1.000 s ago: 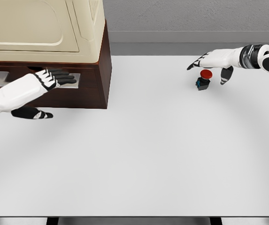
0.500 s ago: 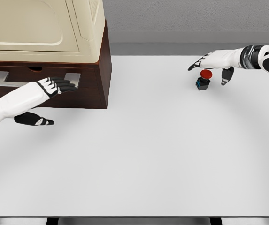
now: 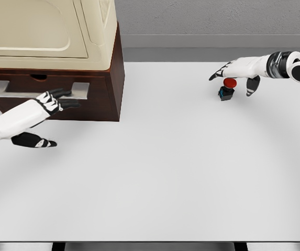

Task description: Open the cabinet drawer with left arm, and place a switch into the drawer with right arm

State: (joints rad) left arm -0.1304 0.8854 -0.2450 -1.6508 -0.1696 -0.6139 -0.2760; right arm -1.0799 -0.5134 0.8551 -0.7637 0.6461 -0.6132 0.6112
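Withdrawn slightly, left hand (image 3: 55,99) fingers extended touching drawer handle (image 3: 34,88)

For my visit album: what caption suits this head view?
Left robot hand reaches at the dark brown wooden cabinet's grey drawer handle; right robot hand hovers open over the red-capped switch.

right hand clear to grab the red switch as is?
Probably yes. The right hand hovers open just over the switch, fingers spread to either side, and the white table around it is bare, so nothing blocks a straight descent.
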